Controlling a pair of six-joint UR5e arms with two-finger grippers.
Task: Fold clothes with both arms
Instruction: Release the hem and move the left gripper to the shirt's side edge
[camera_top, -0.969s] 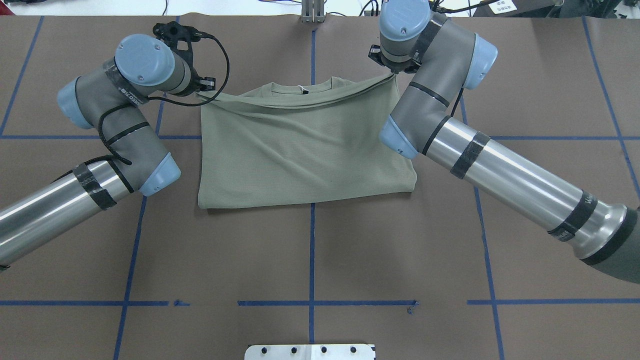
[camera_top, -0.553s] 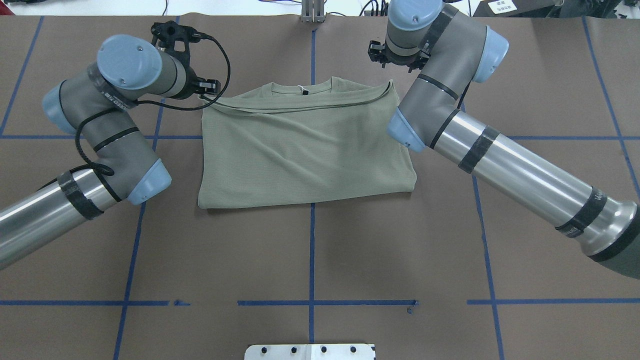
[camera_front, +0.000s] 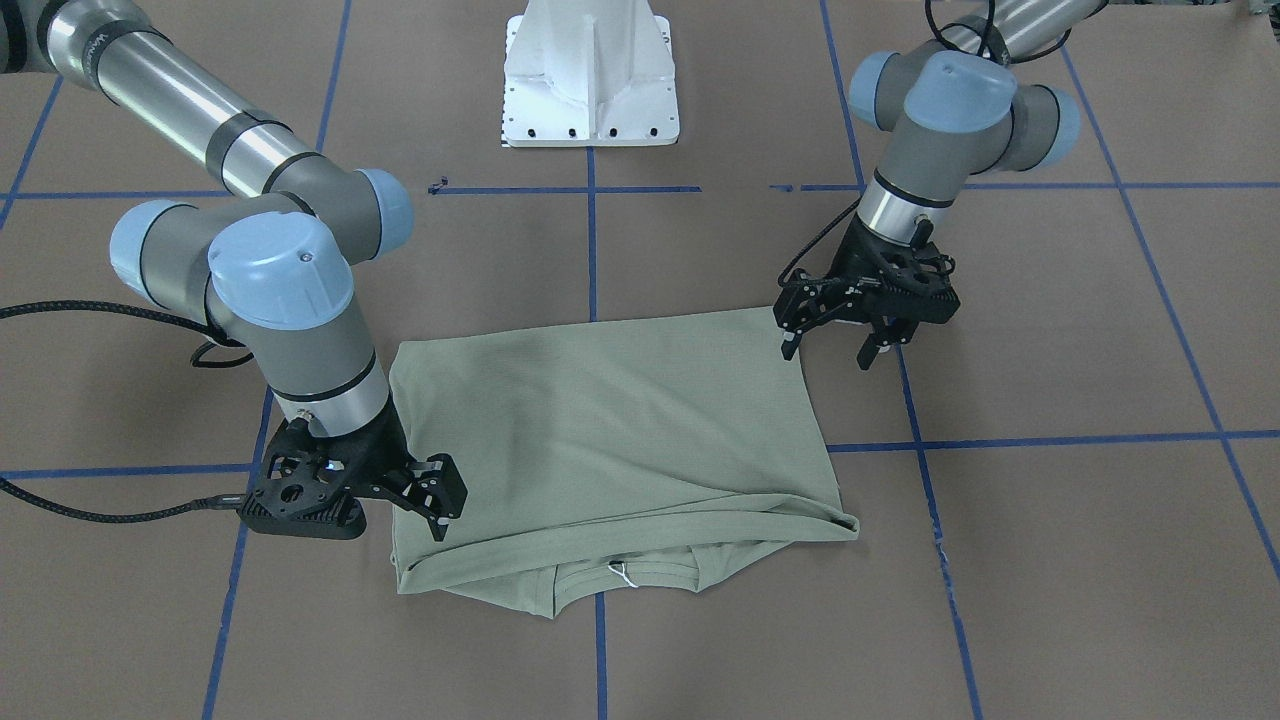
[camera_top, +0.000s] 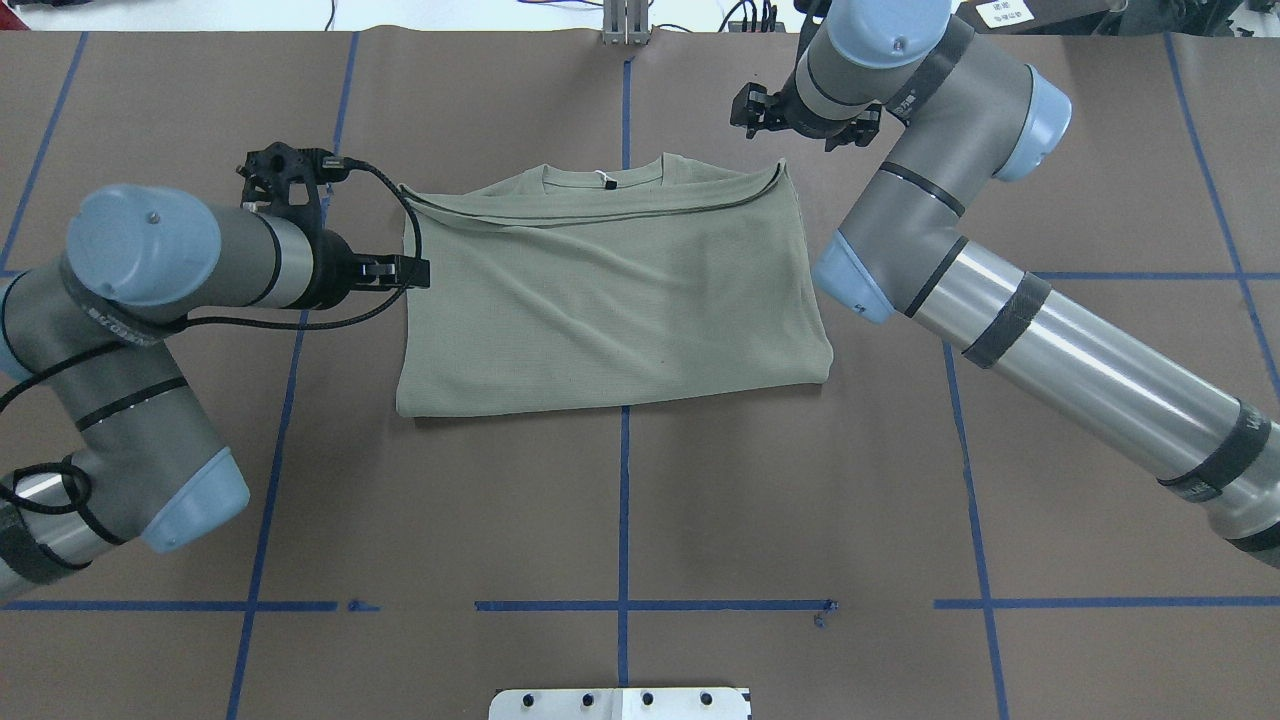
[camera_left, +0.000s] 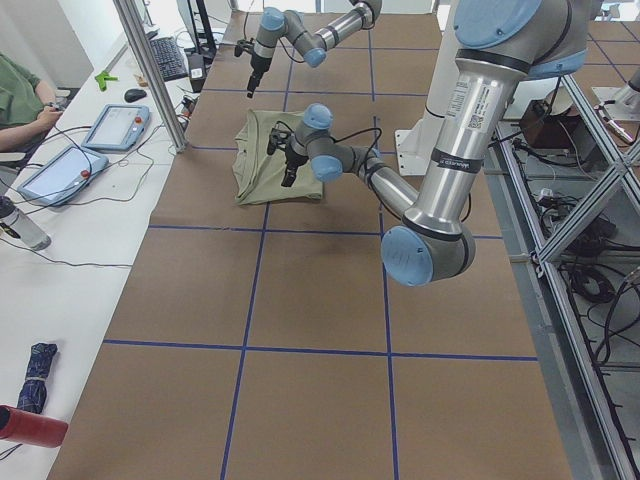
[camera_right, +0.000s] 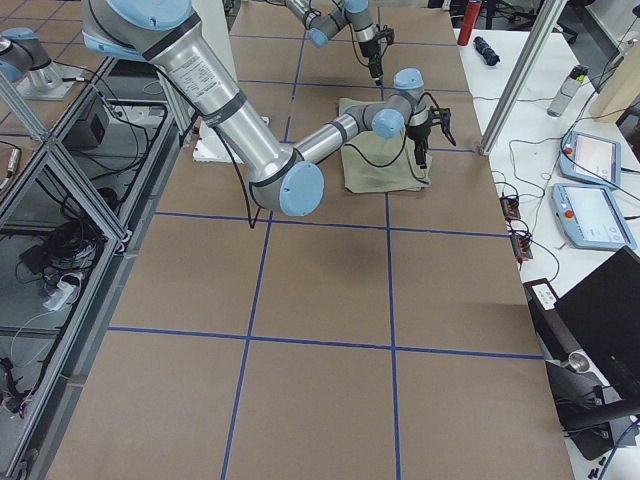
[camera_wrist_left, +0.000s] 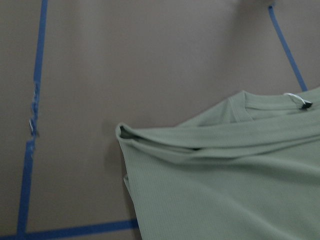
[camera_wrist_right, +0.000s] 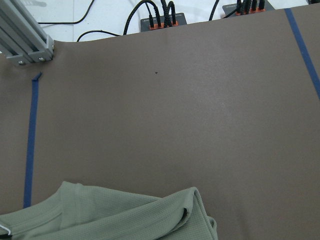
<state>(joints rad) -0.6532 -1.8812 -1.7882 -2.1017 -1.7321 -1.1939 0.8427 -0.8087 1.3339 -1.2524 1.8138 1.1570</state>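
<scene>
Both spread: my left end effector (camera_front: 830, 349) and right end effector (camera_top: 800, 124).
They flank the folded sage-green knit shirt (camera_top: 610, 300), flat at the middle of the brown desk's (camera_top: 620, 500) far edge.

the shirt (camera_top: 610, 300) lies on the table (camera_top: 620, 520) between left gripper (camera_front: 830, 352) and right gripper (camera_top: 790, 128).

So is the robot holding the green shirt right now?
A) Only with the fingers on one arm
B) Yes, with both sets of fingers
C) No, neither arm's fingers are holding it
C. In the front-facing view the left arm's fingers and the right arm's fingers are spread open at the edges of the shirt, which lies flat with nothing pinching it.
</scene>
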